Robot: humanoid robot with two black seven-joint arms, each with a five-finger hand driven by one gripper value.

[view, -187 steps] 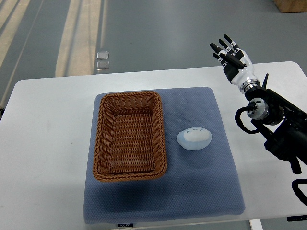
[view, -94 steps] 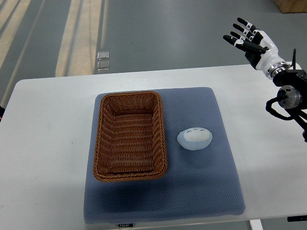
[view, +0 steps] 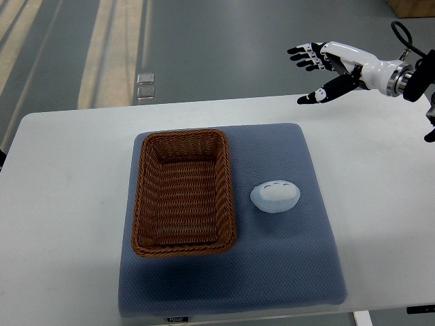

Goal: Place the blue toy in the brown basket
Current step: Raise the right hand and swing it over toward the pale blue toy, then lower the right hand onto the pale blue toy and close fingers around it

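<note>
A pale blue, rounded toy (view: 275, 196) lies on the blue-grey mat (view: 285, 272), just right of the brown wicker basket (view: 183, 191). The basket holds nothing. My right hand (view: 311, 70) hovers high at the upper right, beyond the table's far edge, with its fingers (view: 304, 53) spread and its thumb pointing down-left. It is open, holds nothing, and is well apart from the toy. The left arm does not show.
The mat lies on a white table (view: 61, 204) whose far edge runs across the upper part of the view. Grey floor lies beyond, with a small metal fitting (view: 145, 86) on it.
My right arm has moved a short way at about the same height. The hand has turned level, and its fingers now point left over the table's far edge. Toy and basket have stayed put.
</note>
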